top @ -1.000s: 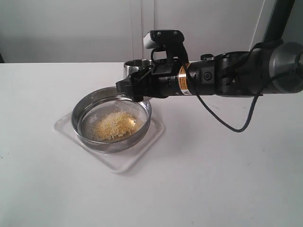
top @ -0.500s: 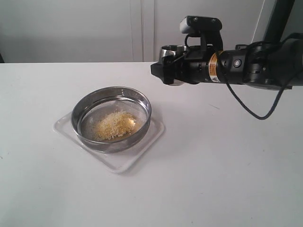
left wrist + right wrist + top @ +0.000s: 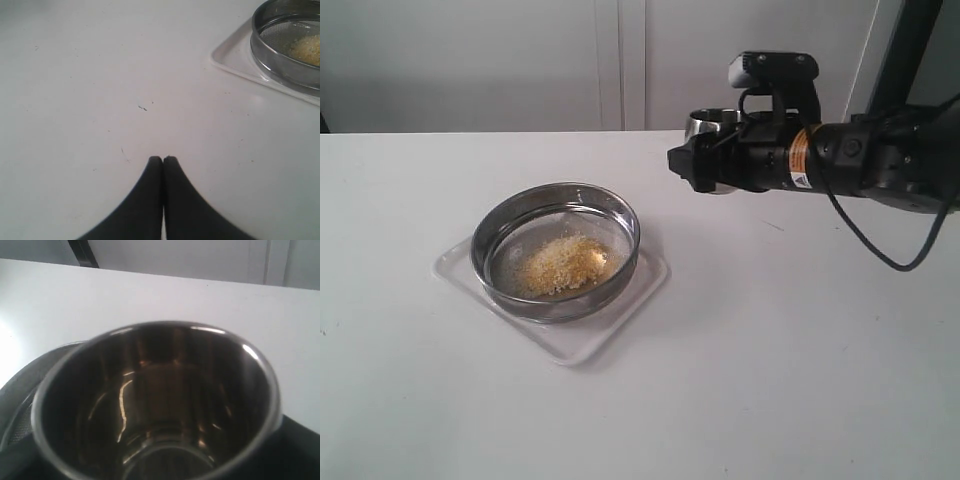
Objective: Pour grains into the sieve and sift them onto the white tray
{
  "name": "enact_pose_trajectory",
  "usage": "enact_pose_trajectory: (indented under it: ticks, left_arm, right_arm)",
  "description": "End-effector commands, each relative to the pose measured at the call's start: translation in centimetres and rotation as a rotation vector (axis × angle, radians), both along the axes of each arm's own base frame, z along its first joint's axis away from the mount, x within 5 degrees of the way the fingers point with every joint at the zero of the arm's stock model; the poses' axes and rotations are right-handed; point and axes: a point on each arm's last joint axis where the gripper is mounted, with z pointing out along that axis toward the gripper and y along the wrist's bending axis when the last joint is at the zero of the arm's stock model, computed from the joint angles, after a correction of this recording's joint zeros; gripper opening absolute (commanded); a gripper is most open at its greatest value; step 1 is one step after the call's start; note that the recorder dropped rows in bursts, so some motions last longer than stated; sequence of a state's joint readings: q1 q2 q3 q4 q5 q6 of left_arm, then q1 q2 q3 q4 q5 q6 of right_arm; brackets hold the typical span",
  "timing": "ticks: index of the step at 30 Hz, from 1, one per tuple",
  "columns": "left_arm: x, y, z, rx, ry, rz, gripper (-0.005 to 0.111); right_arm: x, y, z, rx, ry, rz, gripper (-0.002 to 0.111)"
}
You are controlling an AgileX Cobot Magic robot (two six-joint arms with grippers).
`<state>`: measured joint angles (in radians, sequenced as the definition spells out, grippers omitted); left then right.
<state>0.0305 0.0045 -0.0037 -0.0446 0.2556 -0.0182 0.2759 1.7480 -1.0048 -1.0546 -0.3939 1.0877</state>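
Can see the left fingers (image 3: 155, 175) pressed together on nothing, low over bare table (image 3: 75, 75), with the tray (image 3: 590, 345) a little way off. Would call the pour done, going by the yellow grains (image 3: 563, 265) heaped in the sieve (image 3: 485, 250), itself sitting on the tray left of centre, and by the cup (image 3: 712, 120), seemingly empty, clamped roughly upright in the right fingers (image 3: 688, 165) just right of centre, well apart from the sieve. Leaves parking the cup and all the sifting, seeing no grains on the tray's bare margin.
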Motion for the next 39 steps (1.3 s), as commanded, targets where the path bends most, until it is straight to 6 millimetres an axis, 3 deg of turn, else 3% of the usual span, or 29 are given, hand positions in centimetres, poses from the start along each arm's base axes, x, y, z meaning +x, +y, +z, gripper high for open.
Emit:
enact_pose_trajectory:
  ticks: [1, 16, 26, 39]
  left_arm:
    - [0.0, 0.0, -0.1, -0.009, -0.001, -0.002, 0.000]
    - [0.0, 0.0, -0.1, -0.009, -0.001, -0.002, 0.000]
    - [0.0, 0.0, -0.1, -0.009, -0.001, -0.002, 0.000]
    - [0.0, 0.0, -0.1, -0.009, -0.001, -0.002, 0.000]
  right_arm:
    - [-0.2, -1.7, -0.2, 0.041, -0.058, -0.033, 0.000]
    - [-1.0, -4.6, -1.7, 0.040, -0.257, -0.314, 0.000]
    - [-1.1, -5.2, -1.9, 0.003, -0.287, -0.350, 0.000]
    - [0.3, -5.8, -5.7, -0.028, -0.318, -0.443, 0.000]
